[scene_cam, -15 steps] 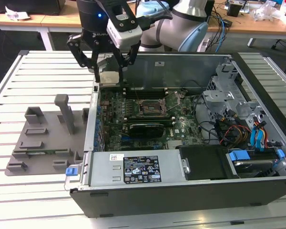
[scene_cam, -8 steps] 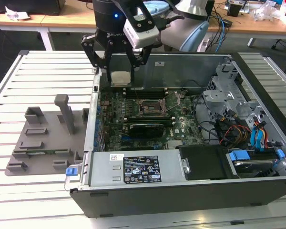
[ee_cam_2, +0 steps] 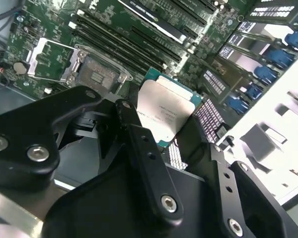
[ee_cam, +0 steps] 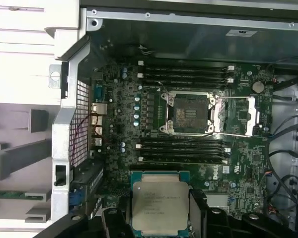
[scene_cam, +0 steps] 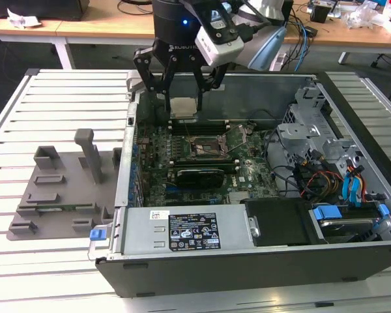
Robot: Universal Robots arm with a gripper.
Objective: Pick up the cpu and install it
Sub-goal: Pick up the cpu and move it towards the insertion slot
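The cpu [scene_cam: 184, 109] is a flat square chip with a silver-grey top. My gripper [scene_cam: 183, 99] is shut on it, one black finger against each side. It hangs above the back of the open computer case, over the memory slots. The black socket [scene_cam: 207, 147] lies on the motherboard a little nearer the case's front than the chip, with its metal load plate [scene_cam: 238, 134] flipped open beside it. The cpu [ee_cam: 160, 203] shows between the fingers in both wrist views, apart from the bare socket [ee_cam: 190, 112]. The cpu [ee_cam_2: 165, 111] sits level with its top facing up.
A grey plastic holder tray [scene_cam: 58, 189] with upright posts lies on the slatted table at the exterior view's left. Inside the case, a power supply box [scene_cam: 189, 229] spans the front, and a drive cage [scene_cam: 313, 130] with cables fills the right. The case wall [scene_cam: 125, 163] stands between tray and motherboard.
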